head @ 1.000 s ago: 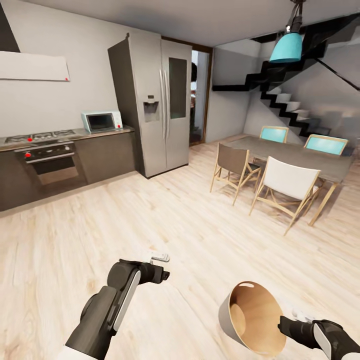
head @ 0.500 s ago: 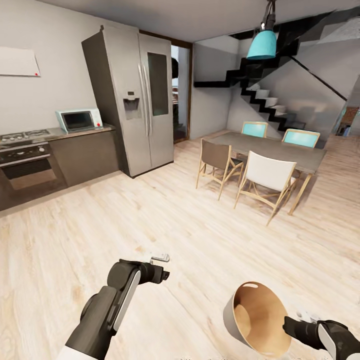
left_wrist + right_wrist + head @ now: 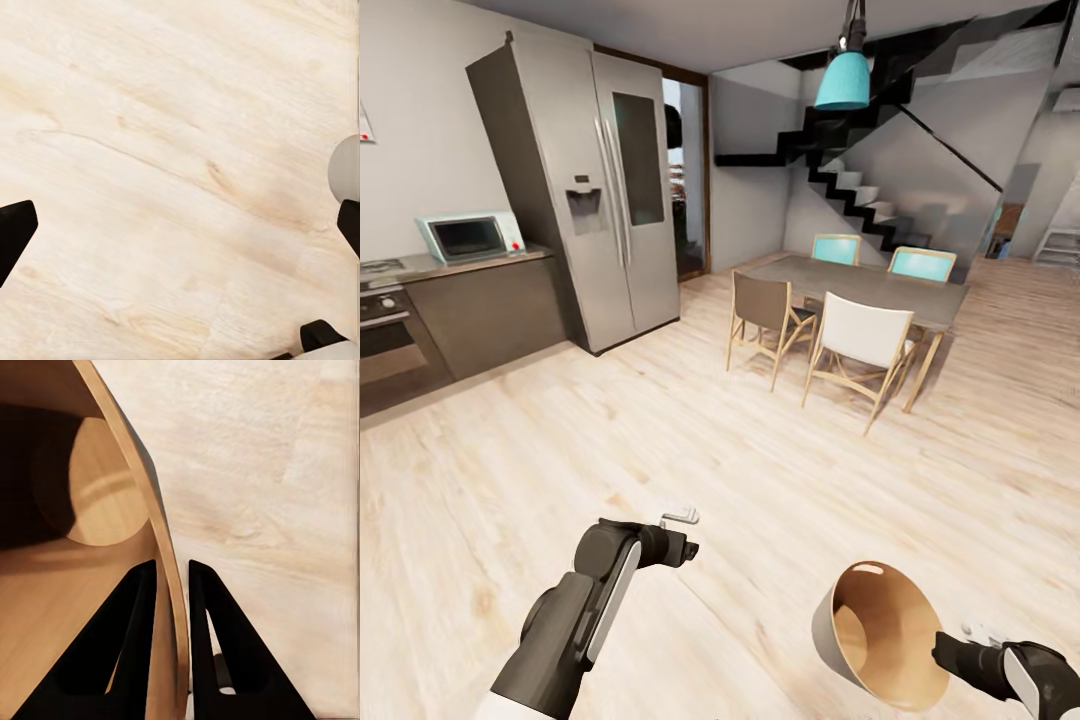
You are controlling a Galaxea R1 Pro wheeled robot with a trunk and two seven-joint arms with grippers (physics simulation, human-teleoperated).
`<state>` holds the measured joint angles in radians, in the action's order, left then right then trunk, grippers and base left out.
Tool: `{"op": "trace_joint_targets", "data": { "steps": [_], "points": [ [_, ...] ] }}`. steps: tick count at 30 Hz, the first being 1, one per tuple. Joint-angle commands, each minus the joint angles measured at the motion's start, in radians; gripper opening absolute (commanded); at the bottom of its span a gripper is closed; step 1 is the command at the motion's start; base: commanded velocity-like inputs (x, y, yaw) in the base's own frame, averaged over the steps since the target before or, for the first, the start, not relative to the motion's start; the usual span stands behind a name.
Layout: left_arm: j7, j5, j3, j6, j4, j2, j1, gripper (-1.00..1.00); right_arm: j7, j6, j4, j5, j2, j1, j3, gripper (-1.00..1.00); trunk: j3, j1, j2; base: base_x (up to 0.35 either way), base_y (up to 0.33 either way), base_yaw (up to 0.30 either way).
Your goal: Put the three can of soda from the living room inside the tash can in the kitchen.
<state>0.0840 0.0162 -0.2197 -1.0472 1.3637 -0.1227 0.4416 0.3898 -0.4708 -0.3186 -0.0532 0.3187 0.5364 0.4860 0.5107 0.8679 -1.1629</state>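
Note:
The trash can (image 3: 880, 640) is a pale grey bin with a tan wood-like inside, held tilted low over the floor at the head view's lower right. My right gripper (image 3: 952, 648) is shut on its rim. In the right wrist view the two black fingers (image 3: 139, 615) pinch the bin wall (image 3: 169, 570) between them, and the bin's round tan bottom (image 3: 97, 487) is bare. My left gripper (image 3: 682, 522) hangs open over the light wood floor; its black fingertips (image 3: 15, 229) stand far apart with nothing between them. The soda cans are out of view.
This is the kitchen: a steel double-door fridge (image 3: 580, 190) at the back left, and a counter with a microwave (image 3: 465, 235) beside it. A dark table (image 3: 880, 285) with wooden chairs (image 3: 860, 345) stands ahead right under a teal lamp (image 3: 843, 80). Black stairs (image 3: 850, 195) rise behind.
The whole picture has slid left, so the camera has turned right: fridge and table sit further left. Both arms keep their places in view, and the bin stays in the right gripper.

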Motion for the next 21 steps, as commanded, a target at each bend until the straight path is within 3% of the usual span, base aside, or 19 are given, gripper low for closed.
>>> {"op": "trace_joint_targets", "data": {
  "steps": [1,21],
  "points": [
    [0.001,0.0,0.0,0.0,0.0,0.0,0.0,1.0,0.006,-0.003,0.0,0.017,0.0,0.001,0.004,-1.0,0.001,0.0,0.0,0.0,0.0,-0.202],
    [0.009,-0.004,0.0,0.0,0.002,0.003,0.0,1.0,0.005,0.001,0.001,0.016,-0.001,0.001,0.005,-1.0,0.026,0.0,0.0,0.0,0.0,-0.202]
  ]
}}
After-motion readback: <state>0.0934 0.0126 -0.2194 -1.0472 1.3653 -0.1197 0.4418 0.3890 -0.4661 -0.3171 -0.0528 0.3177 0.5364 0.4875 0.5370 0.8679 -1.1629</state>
